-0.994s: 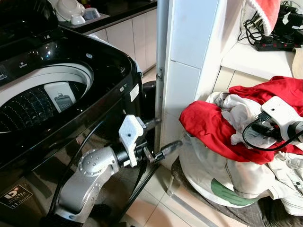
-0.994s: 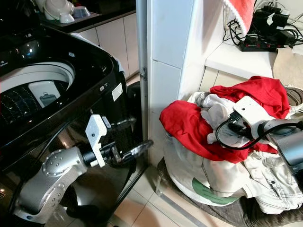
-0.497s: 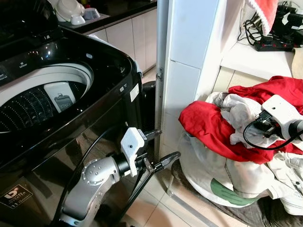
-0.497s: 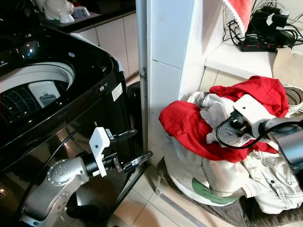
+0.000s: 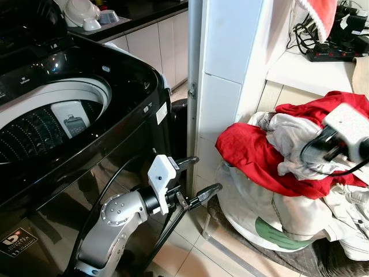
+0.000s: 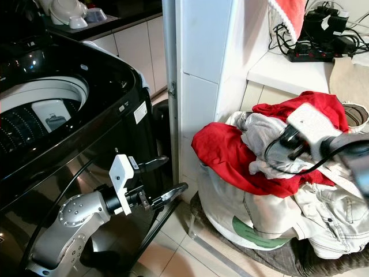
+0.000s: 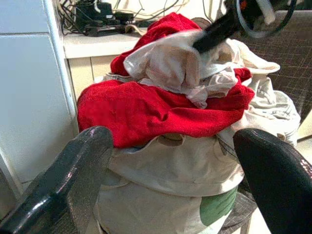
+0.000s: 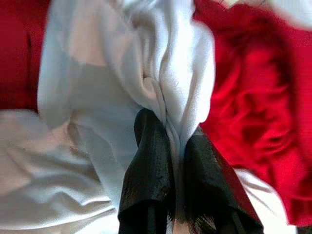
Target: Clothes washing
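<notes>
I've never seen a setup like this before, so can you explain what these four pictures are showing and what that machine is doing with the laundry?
This is a humanoid robot doing laundry. The two wide pictures come from cameras on its head; the other two from cameras on its wrists. On its left stands an open black washing machine. On its right, a laundry bag sits on a chair, heaped with red and white clothes. The right gripper has pinched a white garment on top of the heap. The left gripper hangs open and empty beside the washer, pointing toward the bag.

A full laundry bag (image 5: 253, 202) sits on a chair.
</notes>
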Controlling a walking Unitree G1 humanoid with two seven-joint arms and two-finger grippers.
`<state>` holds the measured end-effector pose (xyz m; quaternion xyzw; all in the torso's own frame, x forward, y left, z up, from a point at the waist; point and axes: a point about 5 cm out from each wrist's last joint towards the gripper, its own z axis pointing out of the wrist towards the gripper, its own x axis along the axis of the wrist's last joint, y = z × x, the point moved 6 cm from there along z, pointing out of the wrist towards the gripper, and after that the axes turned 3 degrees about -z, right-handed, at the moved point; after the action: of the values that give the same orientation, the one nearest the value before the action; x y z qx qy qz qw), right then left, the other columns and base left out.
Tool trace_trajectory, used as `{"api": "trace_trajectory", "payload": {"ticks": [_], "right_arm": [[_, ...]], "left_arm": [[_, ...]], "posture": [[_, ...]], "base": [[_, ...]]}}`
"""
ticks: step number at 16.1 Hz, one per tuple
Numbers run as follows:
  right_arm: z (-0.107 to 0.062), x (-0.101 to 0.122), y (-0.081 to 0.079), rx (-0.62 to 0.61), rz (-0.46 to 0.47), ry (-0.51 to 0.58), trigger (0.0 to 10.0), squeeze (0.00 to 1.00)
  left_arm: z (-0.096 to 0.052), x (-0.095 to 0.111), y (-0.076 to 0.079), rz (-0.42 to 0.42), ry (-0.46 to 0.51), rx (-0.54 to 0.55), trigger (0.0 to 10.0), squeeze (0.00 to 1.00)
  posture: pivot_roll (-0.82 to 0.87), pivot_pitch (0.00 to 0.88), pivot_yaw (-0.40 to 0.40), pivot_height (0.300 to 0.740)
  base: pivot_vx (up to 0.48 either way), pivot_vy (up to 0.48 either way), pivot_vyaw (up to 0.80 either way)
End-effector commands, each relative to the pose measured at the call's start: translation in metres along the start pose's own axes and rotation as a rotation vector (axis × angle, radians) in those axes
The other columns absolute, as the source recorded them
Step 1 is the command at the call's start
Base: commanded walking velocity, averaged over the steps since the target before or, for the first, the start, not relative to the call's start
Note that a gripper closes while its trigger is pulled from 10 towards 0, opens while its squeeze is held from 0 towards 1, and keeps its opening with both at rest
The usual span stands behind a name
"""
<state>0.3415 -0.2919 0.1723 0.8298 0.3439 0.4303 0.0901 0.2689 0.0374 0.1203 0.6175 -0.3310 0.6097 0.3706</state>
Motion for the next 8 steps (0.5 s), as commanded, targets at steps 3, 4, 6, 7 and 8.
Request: {"api": "trace_trajectory", "payload": {"ticks": [3,4,6,7,8], "right_arm": [[-0.034,0.044,0.016,-0.006,0.064,0.204,0.0,0.0],[-0.054,0.072,0.024,-0.005,0.101,0.345,0.0,0.0],[-0.086,0.128,0.03,0.031,0.179,0.629,0.0,0.0],[-0.091,0.139,0.029,0.044,0.193,0.687,0.0,0.0],[-0.099,0.158,0.027,0.073,0.227,0.78,0.0,0.0]], "left_arm": [[0.0,0.012,-0.003,0.007,0.043,0.014,10.0,0.0],[0.001,0.024,-0.004,0.017,0.078,0.021,10.0,0.0],[0.01,0.055,-0.007,0.061,0.167,0.034,10.0,0.0],[0.012,0.061,-0.008,0.065,0.187,0.036,10.0,0.0],[0.016,0.073,-0.009,0.074,0.221,0.042,10.0,0.0]], "posture": [[-0.08,0.0,0.019,0.74],[-0.08,0.0,0.019,0.74],[-0.09,0.0,0.024,0.74],[-0.09,0.0,0.023,0.74],[-0.09,0.0,0.022,0.74]], "base": [[0.0,0.0,0.0],[0.0,0.0,0.0],[0.0,0.0,0.0],[0.0,0.0,0.0],[0.0,0.0,0.0]]}}
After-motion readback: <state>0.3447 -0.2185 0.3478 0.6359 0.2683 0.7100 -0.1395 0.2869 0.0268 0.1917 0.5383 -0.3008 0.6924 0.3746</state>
